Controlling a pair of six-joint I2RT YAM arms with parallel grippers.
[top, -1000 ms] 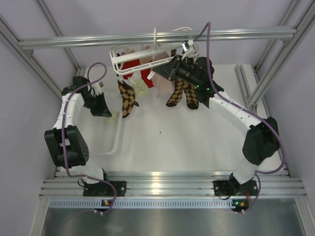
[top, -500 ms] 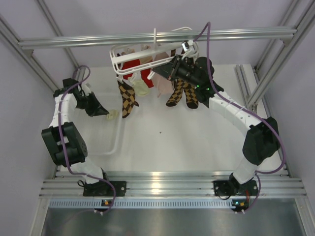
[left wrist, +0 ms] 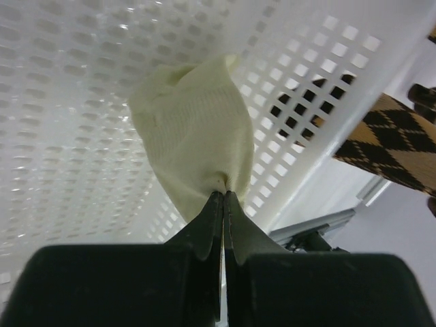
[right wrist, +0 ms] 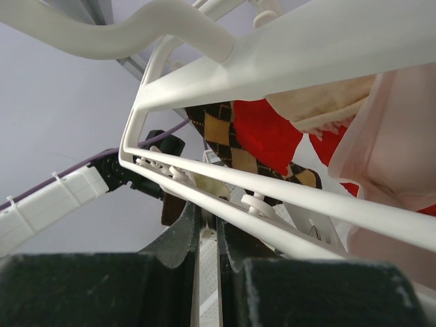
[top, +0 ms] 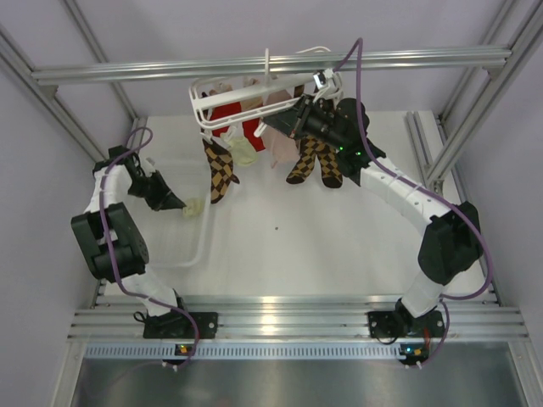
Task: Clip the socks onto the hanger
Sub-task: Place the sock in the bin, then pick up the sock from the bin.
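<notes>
My left gripper (top: 179, 205) is shut on a small pale cream-yellow sock (top: 194, 208), held over the right rim of a white basket. In the left wrist view the sock (left wrist: 194, 129) bunches out from the closed fingertips of the gripper (left wrist: 223, 195). The white hanger (top: 222, 116) hangs from the top bar at the back. A second cream sock (top: 244, 153) hangs clipped under it. My right gripper (top: 290, 125) is closed on the hanger's right side. In the right wrist view its jaws (right wrist: 206, 219) pinch a white piece just below the hanger rails (right wrist: 286, 199).
Brown argyle socks (top: 221, 172) (top: 315, 161), a red sock (top: 227, 114) and pale pink ones (top: 280, 146) hang from the hanger. A white perforated basket (top: 183, 248) (left wrist: 68, 102) sits at the left of the table. Aluminium frame bars run overhead and along both sides.
My left arm has swung outward to the left and turned, and the sock in its gripper has shifted slightly nearer. The right arm and hanger have not moved.
</notes>
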